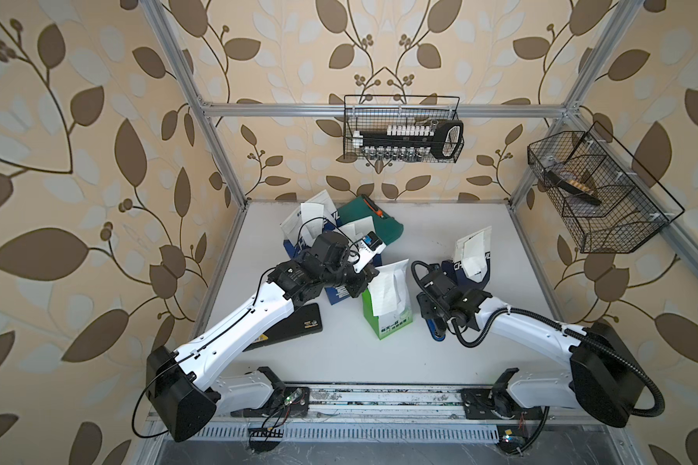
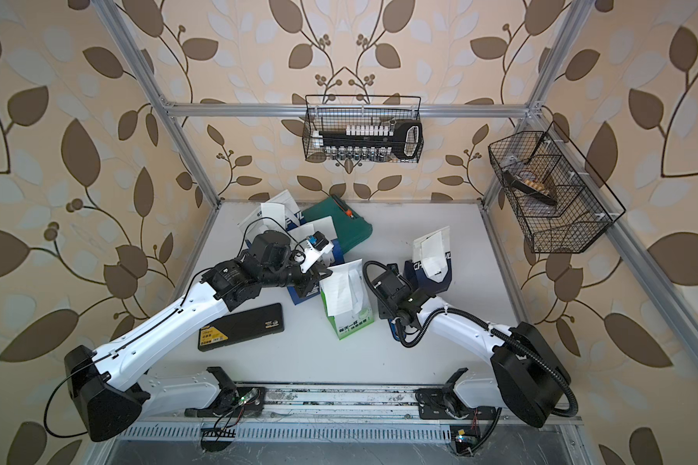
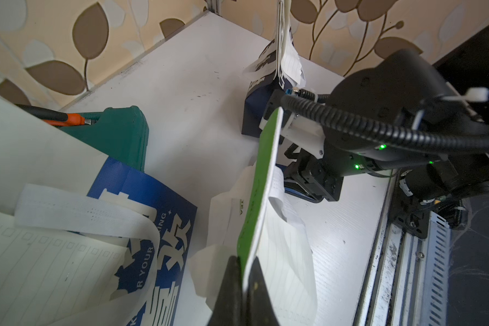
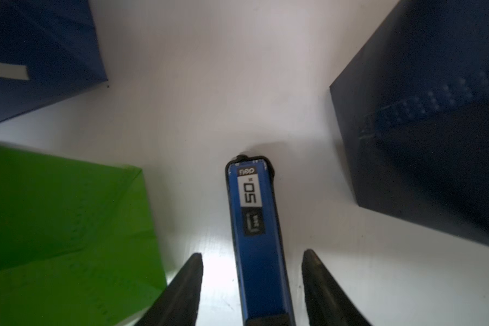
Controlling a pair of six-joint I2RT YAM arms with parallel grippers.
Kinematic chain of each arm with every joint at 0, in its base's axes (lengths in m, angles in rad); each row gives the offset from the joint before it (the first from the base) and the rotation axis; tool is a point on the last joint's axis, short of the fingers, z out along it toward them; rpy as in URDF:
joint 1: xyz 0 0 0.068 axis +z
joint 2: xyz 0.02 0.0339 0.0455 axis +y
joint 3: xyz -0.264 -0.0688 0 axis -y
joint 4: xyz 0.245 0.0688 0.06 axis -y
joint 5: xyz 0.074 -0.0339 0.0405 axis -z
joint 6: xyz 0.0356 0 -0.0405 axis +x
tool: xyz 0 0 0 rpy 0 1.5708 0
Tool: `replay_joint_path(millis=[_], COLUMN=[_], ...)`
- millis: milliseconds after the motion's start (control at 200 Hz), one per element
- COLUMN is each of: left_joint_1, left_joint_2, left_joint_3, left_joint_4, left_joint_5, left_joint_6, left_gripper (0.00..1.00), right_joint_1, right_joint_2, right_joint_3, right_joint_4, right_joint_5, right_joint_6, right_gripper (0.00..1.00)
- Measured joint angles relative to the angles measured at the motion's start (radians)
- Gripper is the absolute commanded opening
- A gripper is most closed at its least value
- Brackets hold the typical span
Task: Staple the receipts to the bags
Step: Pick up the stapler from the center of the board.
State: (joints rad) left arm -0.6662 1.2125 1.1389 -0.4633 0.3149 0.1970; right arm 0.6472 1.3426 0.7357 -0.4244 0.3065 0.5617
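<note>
Left hand (image 3: 244, 261) pinches green bag (image 3: 261, 180); downturned right hand (image 4: 253, 252), fingers (image 4: 184, 288) spread, straddles stapler (image 4: 253, 203).

4 bags (image 1: 470, 275) (3 navy, 1 grn), 4 receipts (image 1: 474, 249), 1 stapler (image 4: 254, 225), 2 baskets (image 1: 353, 120).

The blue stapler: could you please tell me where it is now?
In the right wrist view, the blue stapler lies on the table, right of centre, between the green bag and a navy bag, straddled by the open right end effector.
</note>
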Motion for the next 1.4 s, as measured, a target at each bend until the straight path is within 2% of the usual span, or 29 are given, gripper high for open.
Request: replay_joint_path(millis=[110,485,635,765,905,980,1085,1255,1400], left_joint_1=[0.000,0.000,0.000,0.000,0.000,0.000,0.000,0.000,-0.001], left_joint_2=[0.000,0.001,0.001,0.002,0.008,0.013,0.028,0.060,0.101], left_joint_3=[0.000,0.000,0.000,0.000,0.000,0.000,0.000,0.000,0.000], left_joint_4=[0.002,0.002,0.002,0.002,0.007,0.015,0.036,0.086,0.147], left_joint_5=[0.005,0.029,0.030,0.040,0.043,0.043,0.044,0.046,0.042], left_joint_6=[-0.007,-0.021,-0.022,-0.023,-0.030,-0.041,-0.057,-0.121,-0.227], left_gripper=[0.00,0.00,0.00,0.00,0.00,0.00,0.00,0.00,0.00], right_joint_1=[-0.029,-0.031,-0.044,-0.080,-0.117,-0.119,-0.119,-0.108,-0.067], right_joint_2=[0.026,0.114,0.119,0.081,-0.127,-0.254,-0.347,-0.377,-0.290], right_joint_3=[-0.001,-0.015,-0.017,-0.023,-0.008,0.061,0.192,0.278,0.277], right_joint_4=[0.020,0.049,0.055,0.053,0.026,0.025,0.097,0.314,0.488], right_joint_5=[-0.034,-0.151,-0.183,-0.211,-0.167,-0.108,-0.035,0.012,0.015], right_joint_6=[0.006,-0.003,-0.005,-0.013,-0.048,-0.095,-0.164,-0.188,-0.158], right_gripper=[0.45,0.29,0.00,0.00,0.00,0.00,0.00,0.00,0.00])
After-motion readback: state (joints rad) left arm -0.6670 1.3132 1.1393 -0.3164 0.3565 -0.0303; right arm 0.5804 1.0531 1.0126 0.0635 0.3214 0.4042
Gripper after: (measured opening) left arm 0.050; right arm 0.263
